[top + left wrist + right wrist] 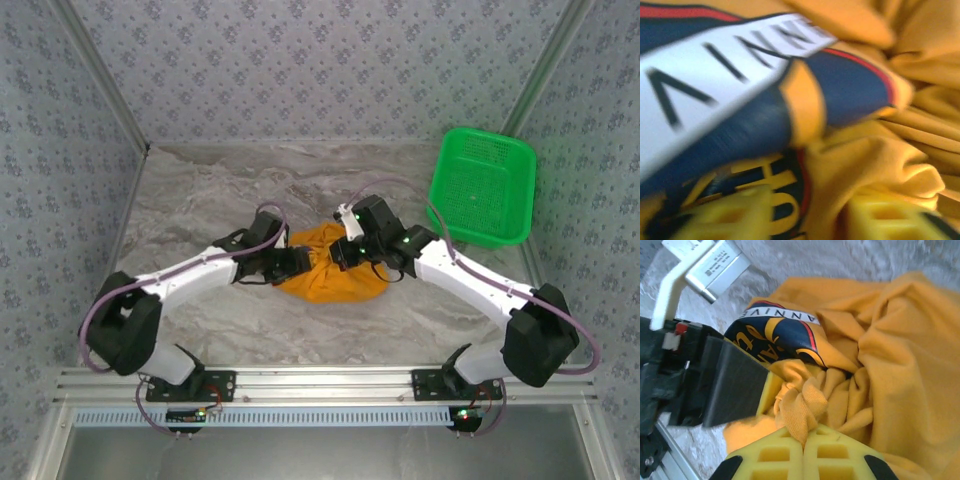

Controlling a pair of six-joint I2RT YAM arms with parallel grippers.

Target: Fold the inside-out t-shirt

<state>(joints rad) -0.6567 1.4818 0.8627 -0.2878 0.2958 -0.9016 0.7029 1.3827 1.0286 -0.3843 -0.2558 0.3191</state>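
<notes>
- Right gripper [804, 440]: yellow fingers pressed together, a twisted fold of the inside-out t-shirt [900, 355] pinched between the tips.
- Left gripper [805, 220]: yellow fingers stand somewhat apart with orange cloth bunched between them. The view is blurred, so I cannot tell whether they grip it or only straddle it.
- From the right wrist, the left gripper's black body sits just left of the pinched fold, its yellow pad against the cloth.
- Printed patch [777, 335]: dark blue, red edging, white band with black lettering. It lies just beyond both sets of fingers, partly buried in folds.
- The shirt is a crumpled heap between the two grippers, most of it on the near side of the grippers' fingers.
- Marbled table [840, 260] is beyond the heap.
- Green mesh basket [480, 185]: well apart from both grippers, beyond and to the right of the right one.
</notes>
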